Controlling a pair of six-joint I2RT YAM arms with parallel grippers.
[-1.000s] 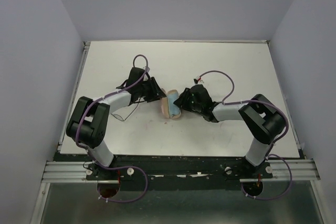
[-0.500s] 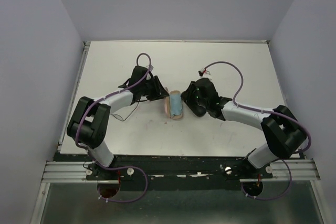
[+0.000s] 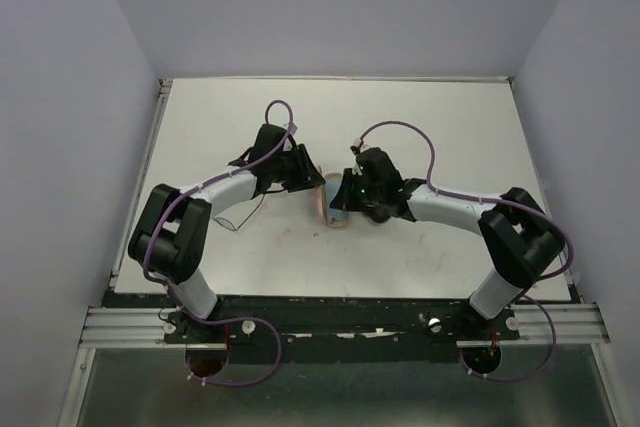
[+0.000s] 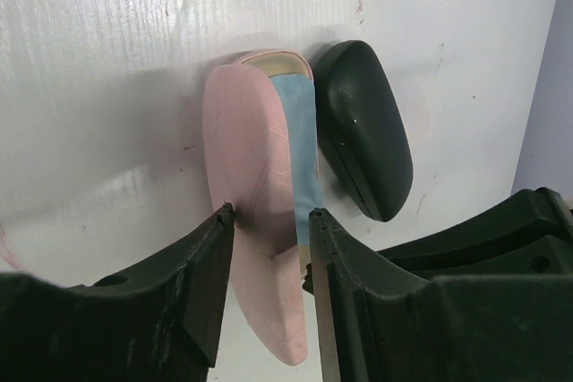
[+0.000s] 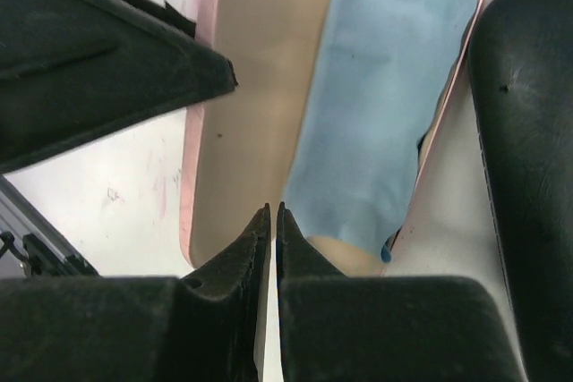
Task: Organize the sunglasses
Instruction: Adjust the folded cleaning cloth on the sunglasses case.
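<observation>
The pink case (image 3: 322, 205) lies open mid-table, a light-blue cloth (image 5: 376, 105) spread in its tray. No orange-yellow sunglasses show in any view. My left gripper (image 4: 269, 214) straddles the raised pink lid (image 4: 251, 158), both fingers against it; in the top view it (image 3: 310, 179) is at the case's far-left side. My right gripper (image 5: 271, 210) is shut and empty, its tips over the seam between the beige lid lining (image 5: 269, 87) and the cloth; in the top view it (image 3: 345, 192) is at the case's right side.
A shut black case (image 4: 367, 131) lies right beside the pink one, touching or nearly so; it also shows at the right edge of the right wrist view (image 5: 528, 131). White table (image 3: 450, 127) with walls on three sides; purple cables loop above both arms.
My right arm rose a little, turned its gripper and shut it over the case's open inside. The left gripper stayed at the lid.
</observation>
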